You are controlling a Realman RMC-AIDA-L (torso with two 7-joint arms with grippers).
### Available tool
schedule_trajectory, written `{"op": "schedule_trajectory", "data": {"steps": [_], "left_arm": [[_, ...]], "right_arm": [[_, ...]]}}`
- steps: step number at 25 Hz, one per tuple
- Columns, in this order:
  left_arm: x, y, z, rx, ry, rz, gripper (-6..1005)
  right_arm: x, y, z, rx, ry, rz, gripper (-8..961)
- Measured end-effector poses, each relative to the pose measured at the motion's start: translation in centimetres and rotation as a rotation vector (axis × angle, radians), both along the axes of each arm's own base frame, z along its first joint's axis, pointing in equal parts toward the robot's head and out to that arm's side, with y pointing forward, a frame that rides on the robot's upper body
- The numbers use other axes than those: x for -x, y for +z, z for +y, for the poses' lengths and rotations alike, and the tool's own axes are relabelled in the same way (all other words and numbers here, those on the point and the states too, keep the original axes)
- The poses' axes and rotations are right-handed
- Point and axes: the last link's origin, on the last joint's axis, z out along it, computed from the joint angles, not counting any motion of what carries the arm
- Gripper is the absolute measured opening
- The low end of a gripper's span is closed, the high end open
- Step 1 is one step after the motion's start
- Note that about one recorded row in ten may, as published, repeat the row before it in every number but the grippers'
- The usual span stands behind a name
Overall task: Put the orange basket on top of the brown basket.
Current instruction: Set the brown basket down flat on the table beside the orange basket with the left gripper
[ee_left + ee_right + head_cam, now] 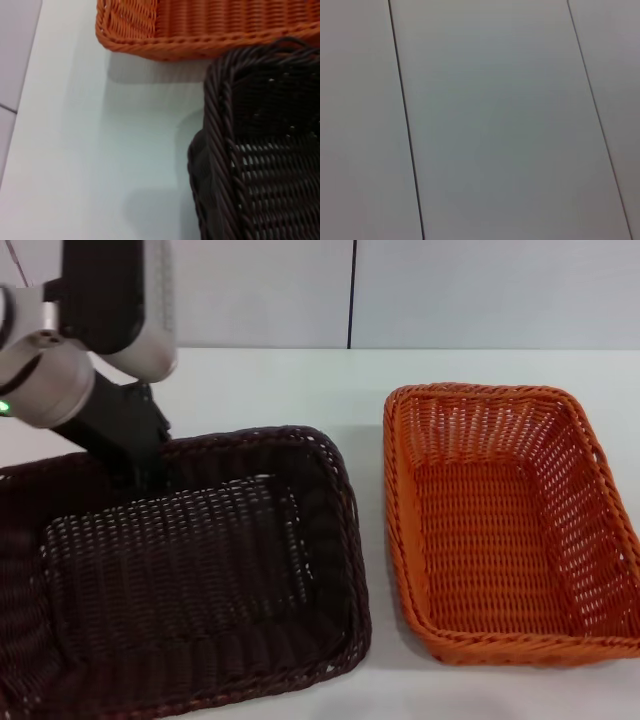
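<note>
Here the orange basket (505,520) and brown basket (180,570) sit apart, left gripper's (140,465) finger state unclear.

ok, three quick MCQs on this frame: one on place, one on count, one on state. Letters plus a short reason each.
1. In the head view, where is the orange basket relative to the brown basket?
A. stacked on it
B. beside it, on the robot's right
C. behind it

2. How many baskets are on the table?
A. one
B. two
C. three

3. What is inside the orange basket?
A. nothing
B. a cloth
C. the brown basket

Key: 1 B, the two stand side by side with a strip of table between them. 2 B, one orange and one dark brown. 3 A, its woven floor is bare.

The left gripper is at the brown basket's far rim.
</note>
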Motion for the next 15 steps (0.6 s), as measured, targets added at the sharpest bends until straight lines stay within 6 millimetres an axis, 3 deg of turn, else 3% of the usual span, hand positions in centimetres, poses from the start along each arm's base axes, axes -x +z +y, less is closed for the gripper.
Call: {"op": "schedule_trajectory", "data": {"steps": [7, 15], "left_arm": [[-0.5, -2.3, 3.1, -0.013, -0.049, -0.019, 184], [-0.9, -4.3, 4.3, -0.092, -0.076, -0.012, 172]], "right_arm": [[0.1, 0.0, 0.2, 0.003, 0.001, -0.002, 791], [-0.2, 0.2, 0.3, 0.006, -0.006, -0.010, 789]]}}
